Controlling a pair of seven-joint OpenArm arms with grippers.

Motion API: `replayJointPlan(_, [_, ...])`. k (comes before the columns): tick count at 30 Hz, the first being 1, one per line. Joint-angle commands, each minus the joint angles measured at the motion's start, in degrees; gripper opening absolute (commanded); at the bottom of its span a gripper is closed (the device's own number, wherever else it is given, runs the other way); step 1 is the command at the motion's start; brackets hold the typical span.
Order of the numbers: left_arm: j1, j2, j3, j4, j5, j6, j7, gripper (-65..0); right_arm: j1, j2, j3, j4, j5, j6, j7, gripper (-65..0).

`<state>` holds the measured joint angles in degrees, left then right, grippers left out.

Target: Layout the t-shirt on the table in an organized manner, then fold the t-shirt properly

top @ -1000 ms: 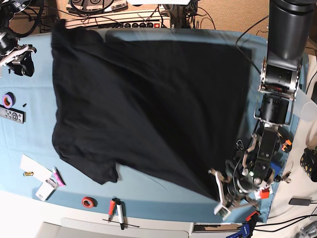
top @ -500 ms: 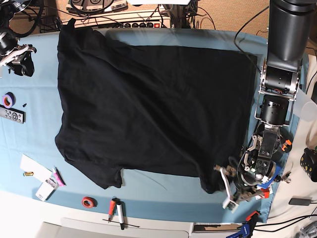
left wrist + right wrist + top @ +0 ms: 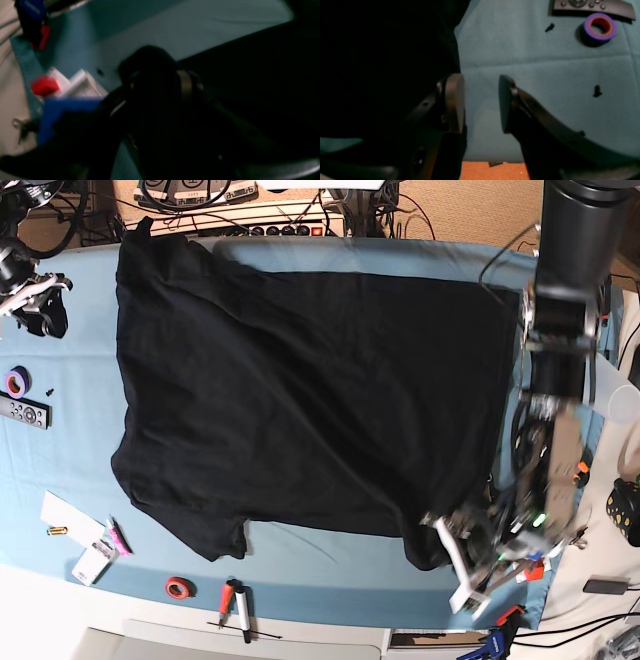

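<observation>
The black t-shirt (image 3: 300,400) lies spread out, plain side up, over most of the light blue table (image 3: 330,565). Its lower right corner is bunched at the front edge. Right beside that corner is my left gripper (image 3: 457,565), white fingers apart and nothing between them. The left wrist view is dark and blurred, with the shirt (image 3: 262,87) to the right. My right gripper (image 3: 35,285) hovers at the far left of the table. In the right wrist view it (image 3: 481,105) is open over bare cloth (image 3: 545,75), just off the shirt's edge (image 3: 382,62).
A purple tape roll (image 3: 17,382) and a remote (image 3: 22,412) lie at the left edge. Paper cards (image 3: 70,520), a red tape ring (image 3: 180,587) and a screwdriver (image 3: 235,605) sit along the front. A blue box (image 3: 65,110) sits by the left gripper.
The left gripper has let go of the shirt's lower right corner, which dropped onto the table, and the shirt has settled flat. The left arm has shifted slightly. The right gripper has stayed put.
</observation>
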<state>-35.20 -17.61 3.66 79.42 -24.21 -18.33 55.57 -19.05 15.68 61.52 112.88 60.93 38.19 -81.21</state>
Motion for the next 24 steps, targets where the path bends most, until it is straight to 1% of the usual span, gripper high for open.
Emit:
replayJointPlan(1, [-0.4,-0.5,-2.5,4.2,-1.9,-0.6,0.1,-45.1,0.2,1.2,0.5,0.7,0.9,0.2,1.2,-41.8])
replayJointPlan(5, [7.3,-0.5,-11.2,16.7,-7.8,-3.1,6.1,-45.1,0.2,1.2,0.5,0.7,1.0,0.2,1.2,-41.8])
replayJointPlan(7, [11.6,-0.5,-15.1,20.7,-8.0,-5.0,7.0,-45.1,0.2,1.2,0.5,0.7,1.0,0.2,1.2,-41.8])
replayJointPlan(10, [18.4,-0.5,-20.2,24.0,-8.8,-5.3,7.1,-45.1,0.2,1.2,0.5,0.7,1.0,0.2,1.2,-41.8])
replayJointPlan(12, [22.9,-0.5,-23.5,25.4,-12.3,-6.4,8.7,-45.1,0.2,1.2,0.5,0.7,1.0,0.2,1.2,-41.8])
replayJointPlan(14, [27.4,-0.5,-26.6,26.6,-17.1,-8.9,11.0,-45.4,0.2,1.2,0.5,0.7,1.0,0.2,1.2,-41.8])
replayJointPlan(17, [34.5,-0.5,-30.3,28.5,-22.4,-11.9,13.2,-51.2,0.2,1.2,0.5,0.7,1.0,0.2,1.2,-41.8])
replayJointPlan(19, [39.1,-0.5,-32.0,29.5,-23.0,-13.3,13.2,-51.3,0.2,1.2,0.5,0.7,1.0,0.2,1.2,-41.8])
replayJointPlan(24, [49.1,-0.5,-34.0,30.2,-23.0,-13.3,14.5,-51.3,0.2,1.2,0.5,0.7,-0.1,0.2,1.2,-41.8])
